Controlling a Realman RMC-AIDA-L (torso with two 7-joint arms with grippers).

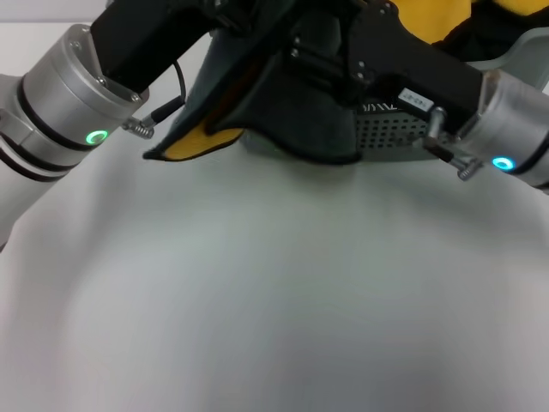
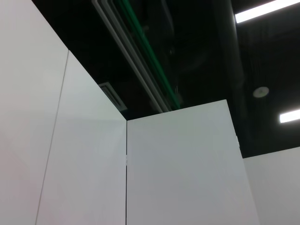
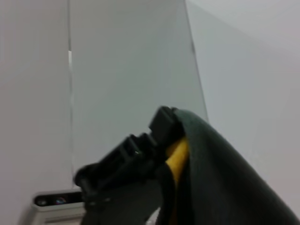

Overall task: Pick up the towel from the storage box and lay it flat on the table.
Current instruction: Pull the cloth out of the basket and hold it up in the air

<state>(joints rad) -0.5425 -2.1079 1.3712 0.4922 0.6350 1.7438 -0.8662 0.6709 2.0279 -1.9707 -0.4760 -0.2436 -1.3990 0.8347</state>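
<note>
My left gripper hoists the towel (image 1: 292, 112) at twelve o'clock, grip unseen; soft, limp cloth, best pinched at corners.

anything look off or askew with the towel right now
Yes. The towel hangs bunched and folded over the storage box, one yellow corner flopped out at its lower left, not flat on the table. No damage visible.

White table (image 1: 274, 300) fills lower frame; storage box (image 1: 390, 129) sits on it upper right, partly hidden.
</note>
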